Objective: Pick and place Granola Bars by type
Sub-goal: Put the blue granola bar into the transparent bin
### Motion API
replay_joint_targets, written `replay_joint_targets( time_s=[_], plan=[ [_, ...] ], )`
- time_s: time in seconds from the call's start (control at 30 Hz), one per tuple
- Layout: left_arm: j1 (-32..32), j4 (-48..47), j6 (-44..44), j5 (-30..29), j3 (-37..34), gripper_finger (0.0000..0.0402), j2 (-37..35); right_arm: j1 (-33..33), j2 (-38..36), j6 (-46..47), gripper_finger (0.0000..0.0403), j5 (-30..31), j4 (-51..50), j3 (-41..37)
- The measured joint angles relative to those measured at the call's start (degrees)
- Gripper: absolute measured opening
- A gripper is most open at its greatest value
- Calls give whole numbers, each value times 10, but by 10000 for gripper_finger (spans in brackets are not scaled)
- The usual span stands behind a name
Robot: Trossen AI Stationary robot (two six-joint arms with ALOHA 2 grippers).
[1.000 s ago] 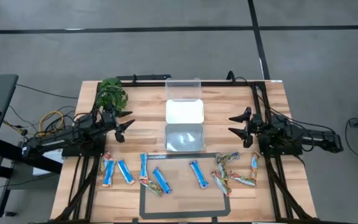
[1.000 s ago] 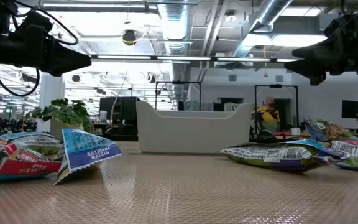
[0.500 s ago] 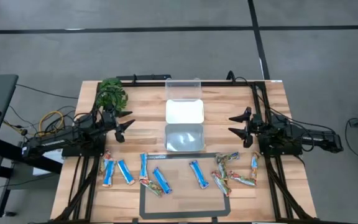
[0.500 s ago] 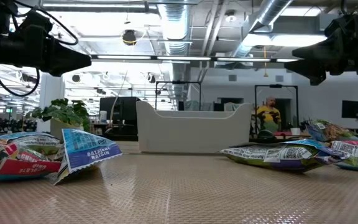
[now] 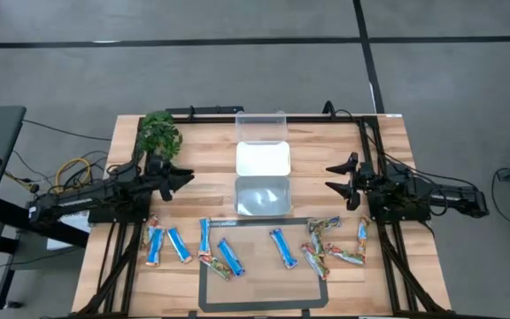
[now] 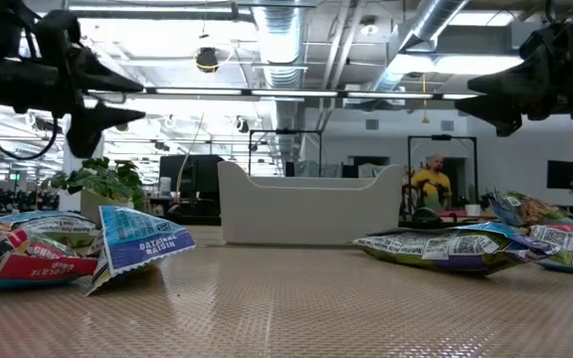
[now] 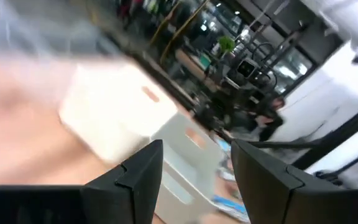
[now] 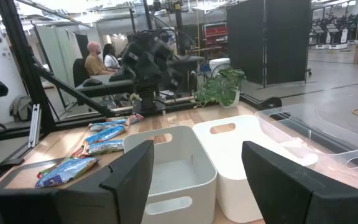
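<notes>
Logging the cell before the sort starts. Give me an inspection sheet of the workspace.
Surface: wooden table, dark outlined mat at the near edge.
Job's things: blue bars mostly left, multicoloured bars right; none binned.
Clutter: three tubs (one clear), plant.
Grippers: left gripper and right gripper both open, empty, flanking the tubs.
Cables: yellow bundle off the table's left.
Surroundings: seated people beyond.

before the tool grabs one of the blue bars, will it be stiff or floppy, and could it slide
The blue bar probably flexes a little: its wrapper looks thin and crinkly, with flat loose ends. It lies flat, so rolling seems unlikely. The glossy film may slip between the fingers or skid across the wooden table if nudged.
</notes>
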Motion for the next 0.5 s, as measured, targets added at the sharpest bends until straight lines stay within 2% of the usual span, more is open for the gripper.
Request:
replay_joint_targets(
  time_s=[0.1, 0.23, 0.33, 0.5],
  plan=[
    [-14, -1, -64, -1, 1, 183, 37, 0, 0, 0, 240, 0, 0, 0],
    [-45, -15, -55, -21, 30, 183, 108, 0, 0, 0, 240, 0, 0, 0],
    [-71, -8, 9, -37, 79, 183, 173, 0, 0, 0, 240, 0, 0, 0],
    [-113, -12, 175, -39, 192, 183, 317, 0, 0, 0, 240, 0, 0, 0]
  ],
)
